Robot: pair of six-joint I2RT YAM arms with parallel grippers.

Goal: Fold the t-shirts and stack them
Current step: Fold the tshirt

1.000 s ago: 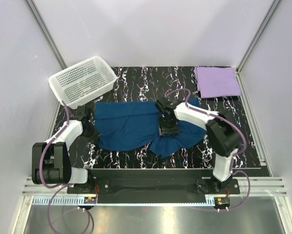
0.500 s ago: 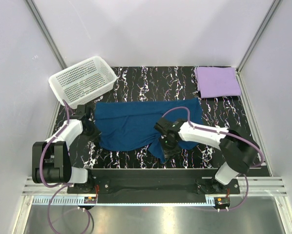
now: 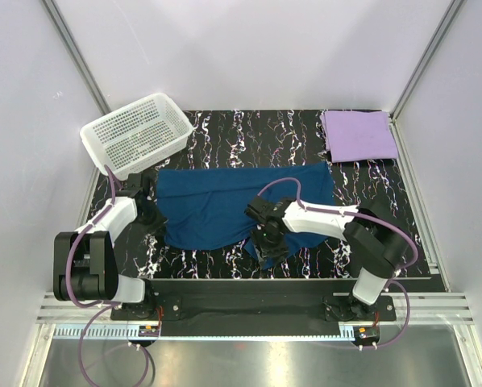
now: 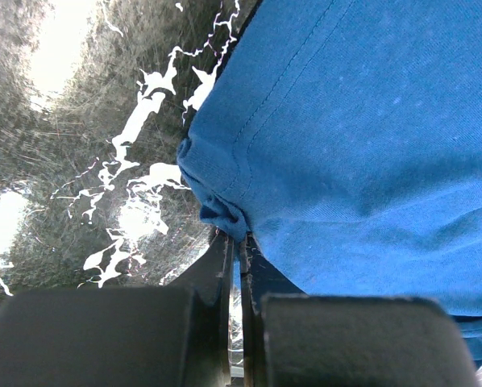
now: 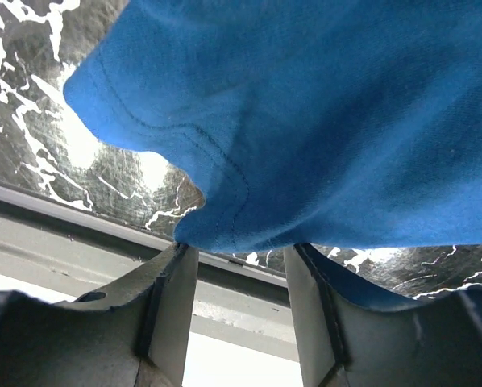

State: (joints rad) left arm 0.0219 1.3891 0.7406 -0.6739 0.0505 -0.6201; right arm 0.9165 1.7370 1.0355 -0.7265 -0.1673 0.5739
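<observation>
blue shirt [image 3: 217, 205] and lavender shirt [image 3: 359, 135], two in all; left fingers [image 4: 217, 274] clamp the blue shirt, right fingers [image 5: 172, 298] seemingly apart.

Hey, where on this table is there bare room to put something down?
Far strip of the table between the white basket and the lavender shirt; also the right edge just below that shirt. Crowded: the middle, covered by the blue shirt.
</observation>
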